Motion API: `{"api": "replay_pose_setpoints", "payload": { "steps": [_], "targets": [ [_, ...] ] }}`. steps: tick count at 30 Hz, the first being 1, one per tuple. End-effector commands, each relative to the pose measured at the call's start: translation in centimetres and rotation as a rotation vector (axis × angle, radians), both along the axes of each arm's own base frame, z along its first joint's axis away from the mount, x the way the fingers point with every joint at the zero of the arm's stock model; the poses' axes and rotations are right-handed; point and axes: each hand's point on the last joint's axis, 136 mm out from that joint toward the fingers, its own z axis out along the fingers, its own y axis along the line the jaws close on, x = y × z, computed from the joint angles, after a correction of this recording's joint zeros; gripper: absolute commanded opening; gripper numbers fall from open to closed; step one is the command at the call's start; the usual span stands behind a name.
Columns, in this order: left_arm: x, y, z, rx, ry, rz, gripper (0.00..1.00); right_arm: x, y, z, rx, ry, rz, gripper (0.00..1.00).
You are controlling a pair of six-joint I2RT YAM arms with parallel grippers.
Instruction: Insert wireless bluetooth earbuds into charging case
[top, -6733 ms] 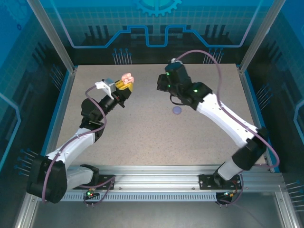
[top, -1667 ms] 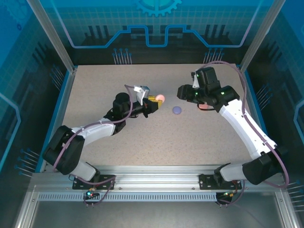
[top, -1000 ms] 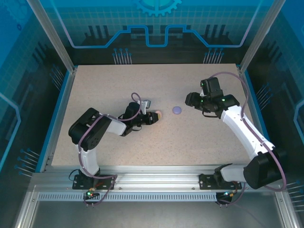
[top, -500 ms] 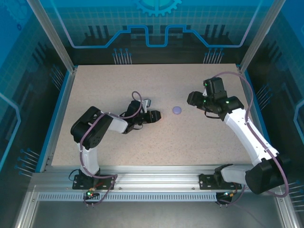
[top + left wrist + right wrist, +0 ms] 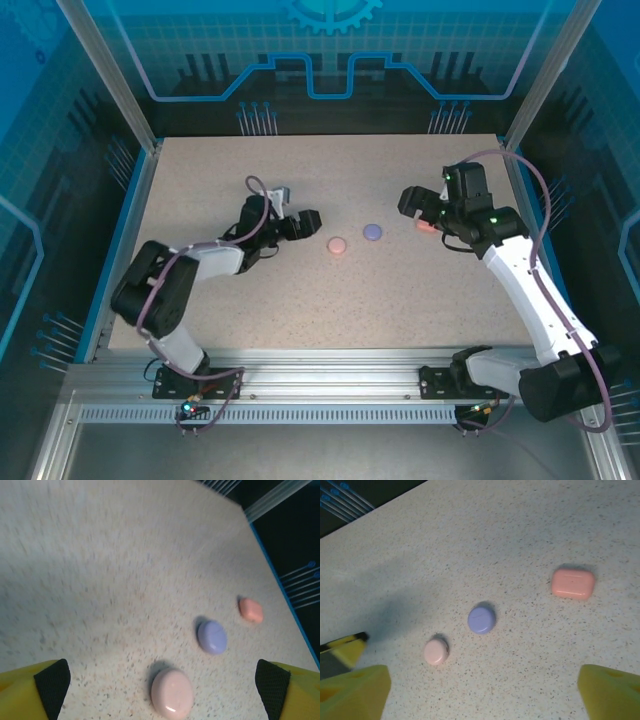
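Our left arm stretches low over the speckled surface, left pincer spread near the pale pink round case. Our right arm is bent, right pincer spread by the coral oblong case.

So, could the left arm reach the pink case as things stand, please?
Probably yes: the left gripper is open and aimed at the pink case, with bare table between them. The purple case lies farther off, out of the way.

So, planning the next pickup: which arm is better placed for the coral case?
Right, probably: the right gripper, open, hangs beside the coral case; the left gripper is farther, with the pink case and purple case between.
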Motion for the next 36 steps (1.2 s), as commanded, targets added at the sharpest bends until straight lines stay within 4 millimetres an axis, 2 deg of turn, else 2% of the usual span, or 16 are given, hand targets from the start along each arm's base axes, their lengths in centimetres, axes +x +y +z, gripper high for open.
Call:
{"api": "replay_pose_setpoints", "payload": {
  "steps": [1,3,7,11,13,14,16,22,25,30,36],
  "targets": [
    [-0.1,2.0,3.6,0.149,-0.15,0.027,0.99,0.1,-2.3,1.3,-0.081,-0.047,-0.049,1.0],
    [-0.2,3.1,5.7,0.217,-0.234,0.054,0.99,0.4,-3.4,1.3,-0.147,-0.062,-0.077,1.0],
    [-0.4,5.4,8.1,0.322,-0.335,0.123,0.99,0.9,-5.7,0.8,-0.271,-0.097,-0.147,1.0],
    [-1.0,7.6,8.8,0.385,-0.394,0.188,0.99,1.6,-8.3,-0.7,-0.392,-0.184,-0.249,1.0],
    [-1.4,8.7,9.2,0.403,-0.45,0.238,0.99,2.3,-8.9,-1.2,-0.441,-0.258,-0.26,1.0],
    [-1.7,9.4,9.5,0.405,-0.491,0.274,0.99,2.4,-9.2,-2.4,-0.477,-0.264,-0.253,1.0],
    [-2.3,10.7,9.9,0.417,-0.551,0.333,0.99,2.7,-9.6,-3.6,-0.53,-0.268,-0.23,1.0],
    [-3.3,15.2,7.7,0.501,-0.509,0.451,0.99,3.6,-10.5,-8.2,-0.59,-0.269,-0.194,1.0],
    [-3.7,17.0,6.0,0.524,-0.459,0.492,0.99,4.3,-10.8,-9.8,-0.599,-0.295,-0.209,1.0],
    [-3.9,18.4,3.4,0.563,-0.404,0.505,0.99,5.4,-10.3,-11.9,-0.612,-0.332,-0.179,1.0],
    [-4.1,18.9,3.1,0.611,-0.405,0.494,0.99,5.9,-9.2,-13.5,-0.608,-0.393,-0.123,1.0]
  ]
}}
